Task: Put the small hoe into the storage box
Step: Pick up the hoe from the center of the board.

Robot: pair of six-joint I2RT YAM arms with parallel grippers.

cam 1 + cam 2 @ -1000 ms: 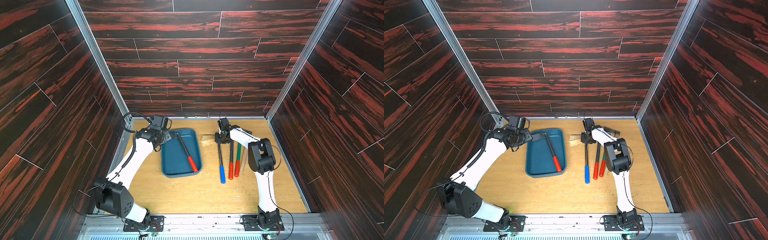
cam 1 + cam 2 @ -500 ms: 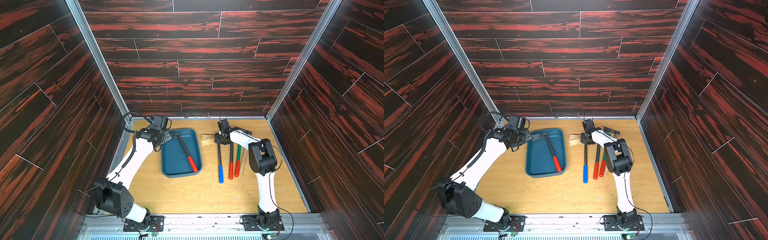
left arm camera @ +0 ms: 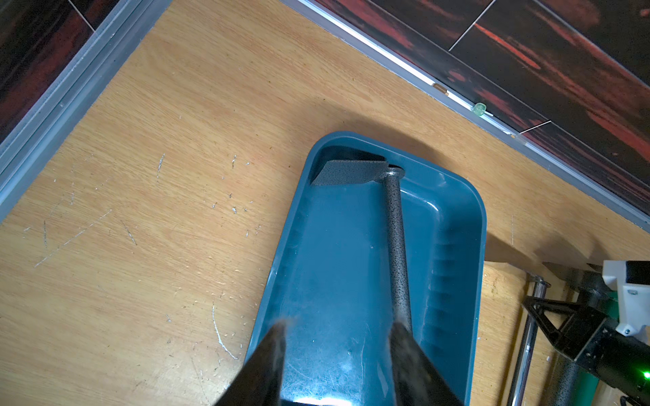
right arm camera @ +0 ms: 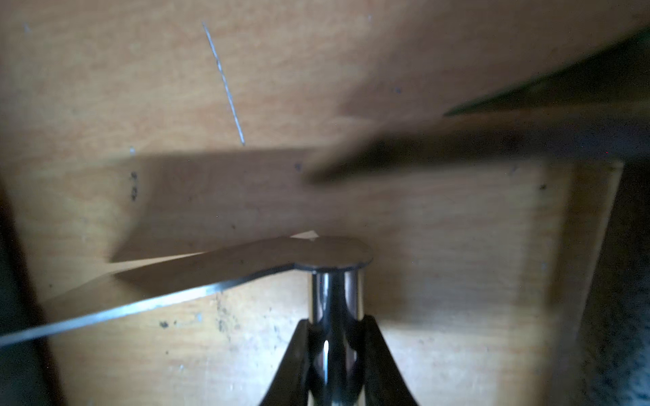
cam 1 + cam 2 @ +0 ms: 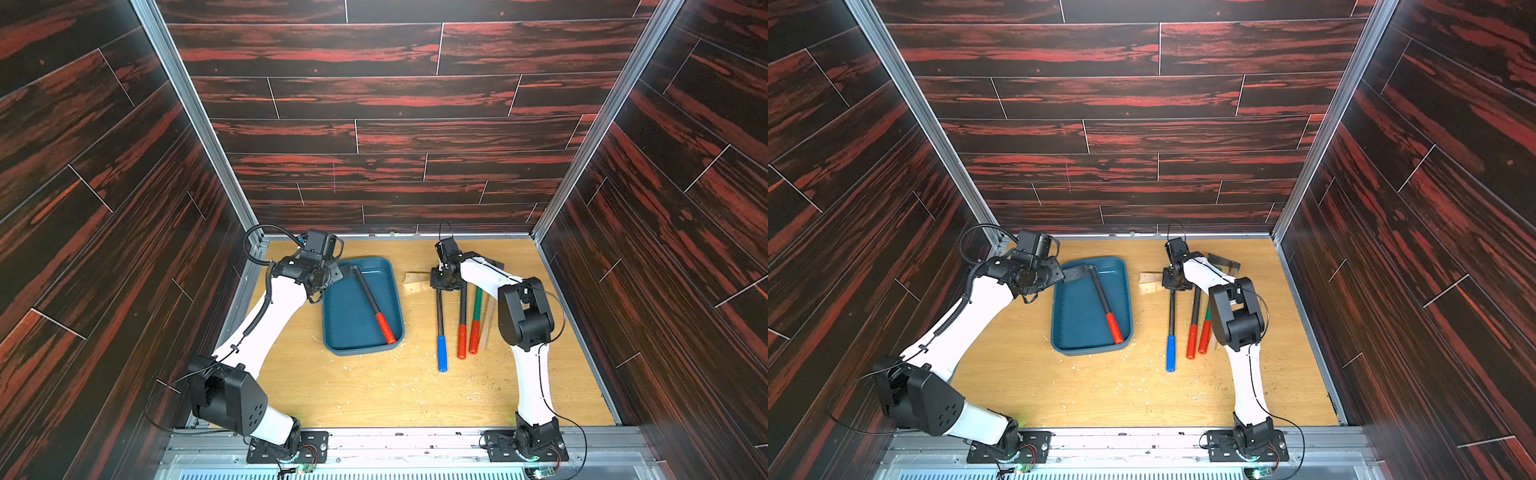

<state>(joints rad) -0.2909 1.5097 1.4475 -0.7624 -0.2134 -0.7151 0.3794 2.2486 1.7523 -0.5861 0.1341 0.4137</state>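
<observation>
Clearly, the small hoe is seen with a thin shiny shaft, a flat metal blade and a blue grip. It is placed outside the storage box, with its head toward the bench's far edge. Its shaft is pinched just below the blade by the right gripper. The right arm is bent low. The left gripper is spread over the box.

**Both arms**, mounted at the near edge of the counter, reach forward.

**Left arm**: the black elbow joint sits low, close to the base. The long white link slants forward and inward, and the wrist is pitched downward. The left hand has its two fingers parted.

**Right arm**: the first link stands nearly upright and the elbow joint is raised. The forearm runs forward and inward, with the wrist turned down. The right hand is clamped on the chrome shaft of the blue-handled hoe, just below its head.
</observation>
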